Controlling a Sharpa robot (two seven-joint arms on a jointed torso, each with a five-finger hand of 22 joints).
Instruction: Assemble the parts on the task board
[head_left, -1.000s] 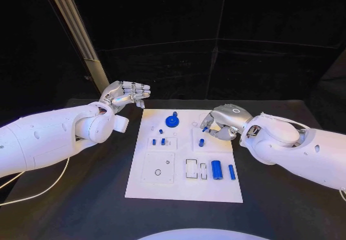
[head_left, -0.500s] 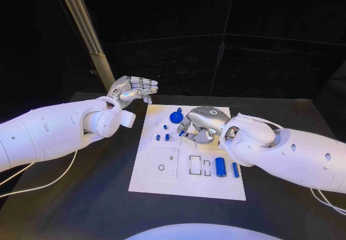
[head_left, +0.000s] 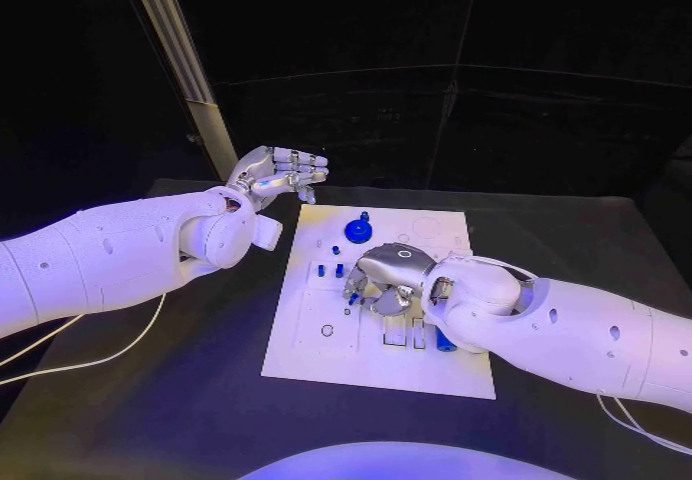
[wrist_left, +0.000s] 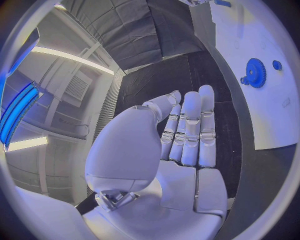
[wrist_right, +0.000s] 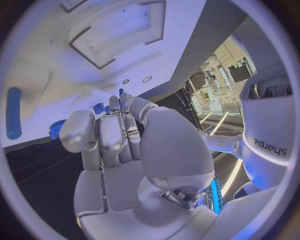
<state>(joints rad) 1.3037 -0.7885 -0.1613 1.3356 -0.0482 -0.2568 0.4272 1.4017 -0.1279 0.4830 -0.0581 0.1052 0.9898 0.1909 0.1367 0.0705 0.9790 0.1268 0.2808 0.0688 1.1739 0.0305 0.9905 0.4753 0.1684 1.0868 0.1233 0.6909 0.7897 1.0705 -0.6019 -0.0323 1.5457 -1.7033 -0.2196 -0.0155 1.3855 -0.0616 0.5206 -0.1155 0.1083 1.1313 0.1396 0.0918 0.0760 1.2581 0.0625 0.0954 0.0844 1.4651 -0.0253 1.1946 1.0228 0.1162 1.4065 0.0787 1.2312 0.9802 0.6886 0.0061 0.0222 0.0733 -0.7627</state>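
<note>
two hands, one over the task board (head_left: 433, 372), one parked aside

nearest, the right hand (head_left: 387, 280) hovers low over the board's middle, fingers curled; whether it holds a part i cannot tell. farther back, the blue gear (head_left: 359, 231) stands near the far edge. the left hand (head_left: 277, 172) is raised off the board, fingers curled on nothing, likely keeping clear.

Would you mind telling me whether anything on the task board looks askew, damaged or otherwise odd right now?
Nothing stands out. The task board lies flat on the table, and the blue gear sits near its far edge. The right hand hovers over the board's middle, hiding what lies beneath it.
</note>
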